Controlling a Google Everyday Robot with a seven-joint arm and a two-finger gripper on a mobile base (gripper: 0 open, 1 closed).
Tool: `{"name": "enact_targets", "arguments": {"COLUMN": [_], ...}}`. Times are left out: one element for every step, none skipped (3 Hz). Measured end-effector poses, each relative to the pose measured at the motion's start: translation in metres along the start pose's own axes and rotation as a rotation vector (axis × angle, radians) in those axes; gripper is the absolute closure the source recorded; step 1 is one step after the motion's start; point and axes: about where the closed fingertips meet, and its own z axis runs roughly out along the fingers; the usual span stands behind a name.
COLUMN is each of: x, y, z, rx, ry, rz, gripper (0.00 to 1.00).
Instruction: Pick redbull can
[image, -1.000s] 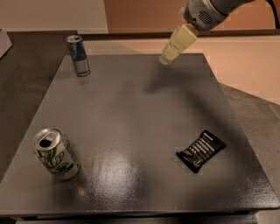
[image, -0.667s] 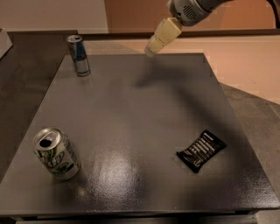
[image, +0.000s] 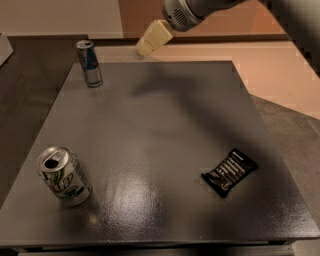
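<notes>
The redbull can (image: 89, 63), tall, slim, blue and silver, stands upright at the far left corner of the dark table (image: 160, 130). My gripper (image: 148, 44) hangs above the table's far edge, to the right of the can and apart from it. It holds nothing that I can see.
A wider silver-white can with green markings (image: 64, 175) stands at the near left. A black snack packet (image: 229, 171) lies at the near right. A grey counter lies to the right of the table, and a dark surface to the left.
My gripper has moved left along the table's far edge, closer to the redbull can. The objects on the table have not moved.
</notes>
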Motion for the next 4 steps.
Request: {"name": "enact_targets", "arguments": {"x": [0.001,-0.002,-0.006,-0.006], "y": [0.008,0.01,0.007,0.007], "z": [0.022,0.041,0.06,0.06], "rx": [-0.041,-0.07,-0.09,-0.091], "ry": [-0.037,-0.082,-0.116,-0.116], "rz": [0.1,0.171,0.218,0.218], "gripper": [0.0,0.0,0.0,0.0]}}
